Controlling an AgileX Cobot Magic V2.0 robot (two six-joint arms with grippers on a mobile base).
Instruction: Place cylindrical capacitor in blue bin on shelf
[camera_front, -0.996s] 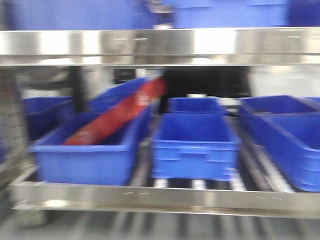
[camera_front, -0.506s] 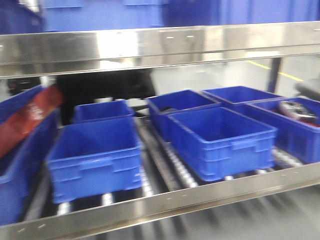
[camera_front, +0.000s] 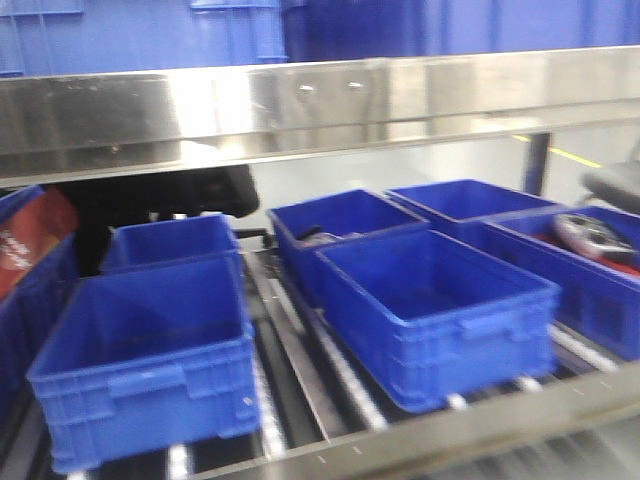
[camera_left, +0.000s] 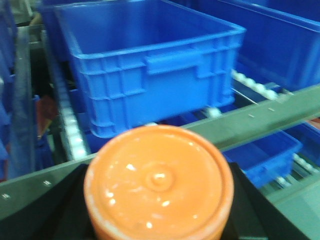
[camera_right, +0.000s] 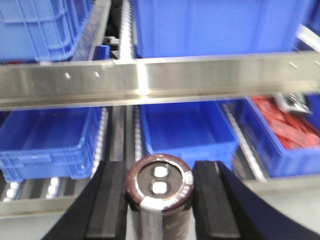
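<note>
I log: shiny steel shelf (camera_front: 300, 110), ribbed blue bins (camera_front: 470, 345); right tool (camera_right: 159, 200) grips dark capacitor (camera_right: 159, 186), left tool (camera_left: 158, 210) glossy orange cylinder (camera_left: 158, 175).

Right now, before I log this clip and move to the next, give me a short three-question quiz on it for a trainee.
1. Multiple choice: which arm is carrying the cylindrical capacitor? A) left B) right C) neither
2. True or false: the left gripper holds nothing.
3. Fill in: in the right wrist view, the lower-right bin holds ___ items.

Key
1. B: the right gripper is closed on it, in front of the shelf.
2. False: it grips the orange cylinder.
3. Red.
</note>
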